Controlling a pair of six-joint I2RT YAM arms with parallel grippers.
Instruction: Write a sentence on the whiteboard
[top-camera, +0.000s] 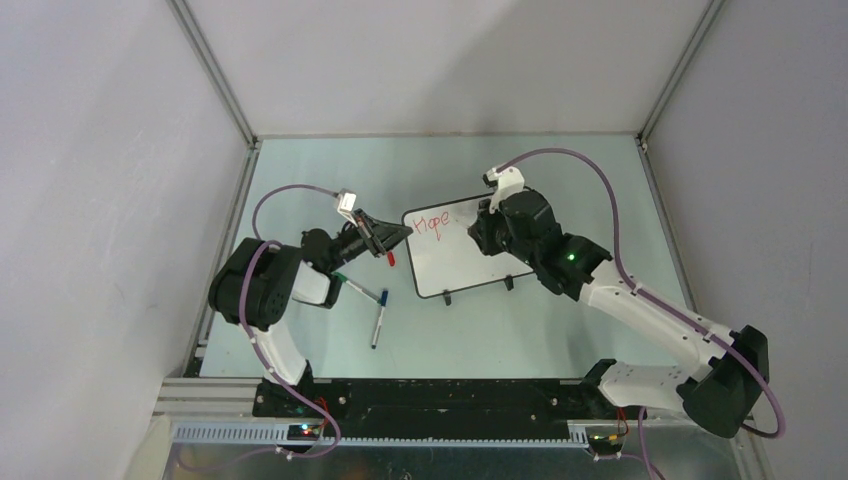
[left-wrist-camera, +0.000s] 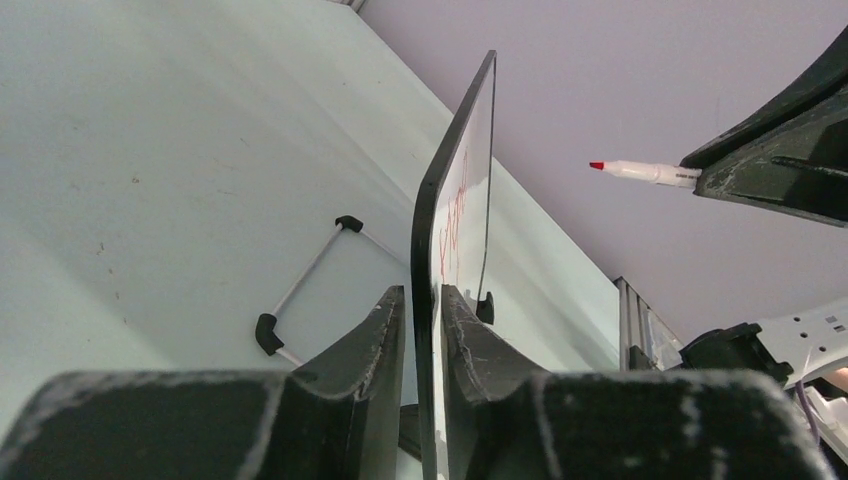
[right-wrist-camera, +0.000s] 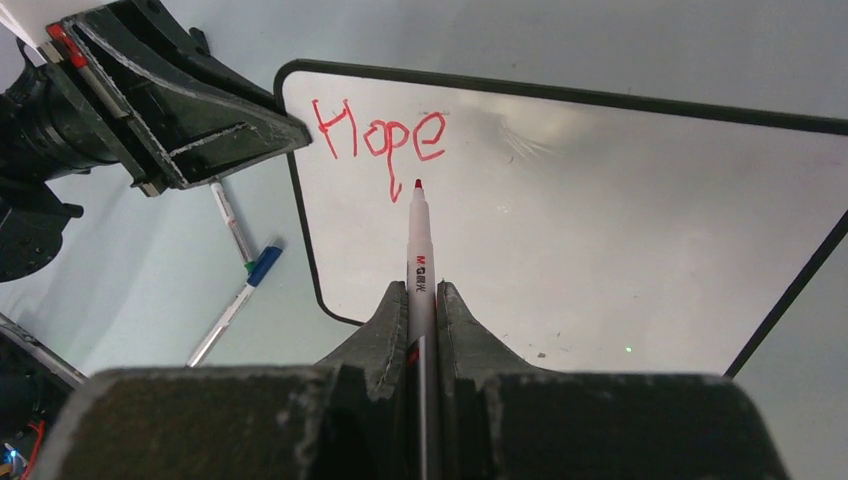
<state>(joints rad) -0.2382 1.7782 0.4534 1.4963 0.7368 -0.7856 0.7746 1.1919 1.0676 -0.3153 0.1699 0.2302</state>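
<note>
Near the middle of the desk (top-camera: 560, 180) stands the whiteboard (top-camera: 465, 262), propped on its small black feet, with red writing (right-wrist-camera: 380, 132) reading "Hope" in its far left corner. Its left edge sits between the fingers of the left hand (left-wrist-camera: 424, 298), one finger on each face; whether they press the frame or have let go cannot be told. On the right, the right hand (right-wrist-camera: 422, 300) is clenched on a red marker (right-wrist-camera: 420, 245), whose tip sits just below the writing, slightly off the surface. A blue-capped pen (top-camera: 378, 320) and a green-capped pen (top-camera: 360, 288) lie on the desk left of the board's near corner.
</note>
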